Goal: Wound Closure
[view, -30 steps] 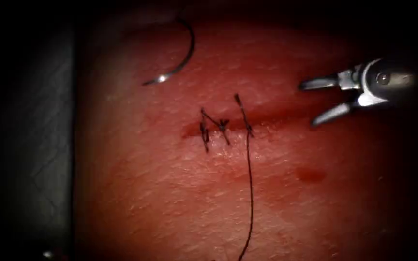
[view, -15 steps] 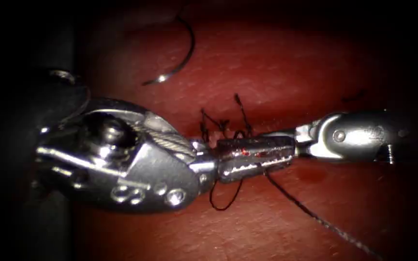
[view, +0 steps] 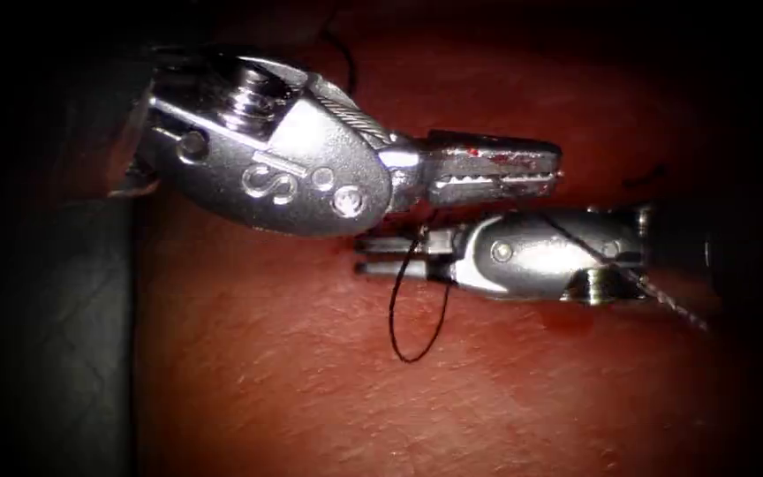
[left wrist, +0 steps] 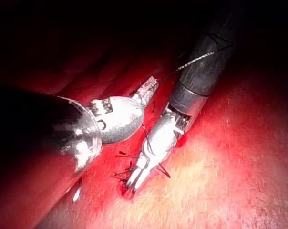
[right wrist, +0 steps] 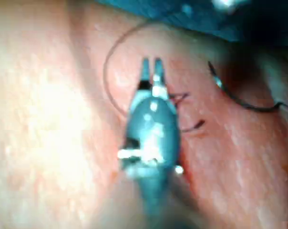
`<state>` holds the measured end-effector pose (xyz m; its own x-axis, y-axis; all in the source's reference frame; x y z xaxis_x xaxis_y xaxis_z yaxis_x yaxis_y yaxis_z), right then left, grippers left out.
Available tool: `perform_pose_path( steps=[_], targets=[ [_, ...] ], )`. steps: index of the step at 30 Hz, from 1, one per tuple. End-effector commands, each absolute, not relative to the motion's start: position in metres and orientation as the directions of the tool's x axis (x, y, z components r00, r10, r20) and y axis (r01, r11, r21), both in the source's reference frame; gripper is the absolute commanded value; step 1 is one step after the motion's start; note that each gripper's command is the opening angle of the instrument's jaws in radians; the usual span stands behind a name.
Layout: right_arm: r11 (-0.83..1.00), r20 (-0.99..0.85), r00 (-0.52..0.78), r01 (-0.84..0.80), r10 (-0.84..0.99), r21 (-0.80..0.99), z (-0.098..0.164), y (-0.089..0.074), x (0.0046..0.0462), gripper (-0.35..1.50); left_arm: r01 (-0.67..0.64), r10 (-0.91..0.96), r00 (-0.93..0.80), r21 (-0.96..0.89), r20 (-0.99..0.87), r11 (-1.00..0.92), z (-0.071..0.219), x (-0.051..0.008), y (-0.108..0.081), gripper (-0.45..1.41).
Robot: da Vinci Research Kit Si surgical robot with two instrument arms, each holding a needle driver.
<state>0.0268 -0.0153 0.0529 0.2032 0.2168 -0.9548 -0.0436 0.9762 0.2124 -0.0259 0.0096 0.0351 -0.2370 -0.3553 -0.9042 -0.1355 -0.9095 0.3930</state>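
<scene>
Over the cut in the tissue [view: 311, 397], my left tool [view: 556, 170] reaches in from the left, jaws shut and smeared with red fluid. The thread [view: 396, 327] appears to run from its tip across the right tool's body and away to the right. A loop of it hangs under the right tool [view: 359, 254], which lies just below the left jaws and points left. Its jaws are slightly open and hold nothing. The left wrist view shows the left tool [left wrist: 152, 85] and the right tool [left wrist: 133, 183] at the knotted stitches [left wrist: 122, 171]. The needle [right wrist: 244, 104] lies free on the tissue, in neither tool.
A dark mat [view: 46, 309] borders the tissue on the left. A small spot of red fluid [view: 567, 318] sits below the right tool. Short cut thread ends [right wrist: 189, 126] stick up beside the right tool [right wrist: 151, 64].
Both tools came in over the cut. Since half a second ago the left jaws rose up and right, and the right tool slid left beneath them with thread draped over it.
</scene>
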Motion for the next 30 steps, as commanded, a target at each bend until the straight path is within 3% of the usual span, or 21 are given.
perform_pose_path(
  steps=[1, 9, 14, 20, 25, 30],
  targets=[
    [0.975, -0.957, 0.187, -0.041, 0.222, 0.218, 0.053, -0.017, 0.0281, 0.04, -0.136, -0.355, -0.233, 0.391, -0.906, -0.91, 0.036, -0.0266, 0.01, -0.45],
    [0.969, -0.959, 0.141, -0.026, 0.246, 0.245, 0.054, -0.018, 0.029, 0.05, -0.111, -0.322, -0.21, 0.35, -0.923, -0.93, 0.04, -0.0278, 0.013, -0.45],
    [0.967, -0.962, 0.104, -0.004, 0.254, 0.255, 0.054, -0.018, 0.0291, -0.05, -0.112, -0.313, -0.195, 0.338, -0.93, -0.934, 0.042, -0.0277, 0.014, -0.45],
    [0.963, -0.961, 0.069, 0.018, 0.269, 0.27, 0.054, -0.018, 0.0301, 0.0, -0.108, -0.307, -0.182, 0.329, -0.934, -0.938, 0.045, -0.0277, 0.015, -0.45],
    [0.96, -0.961, 0.036, 0.043, 0.274, 0.276, 0.053, -0.018, 0.0311, -0.1, -0.111, -0.283, -0.17, 0.304, -0.944, -0.946, 0.047, -0.0275, 0.016, -0.45],
    [0.957, -0.958, -0.013, 0.059, 0.285, 0.284, 0.053, -0.018, 0.0316, -0.03, -0.11, -0.275, -0.162, 0.295, -0.948, -0.949, 0.049, -0.0274, 0.016, -0.45]
  ],
)
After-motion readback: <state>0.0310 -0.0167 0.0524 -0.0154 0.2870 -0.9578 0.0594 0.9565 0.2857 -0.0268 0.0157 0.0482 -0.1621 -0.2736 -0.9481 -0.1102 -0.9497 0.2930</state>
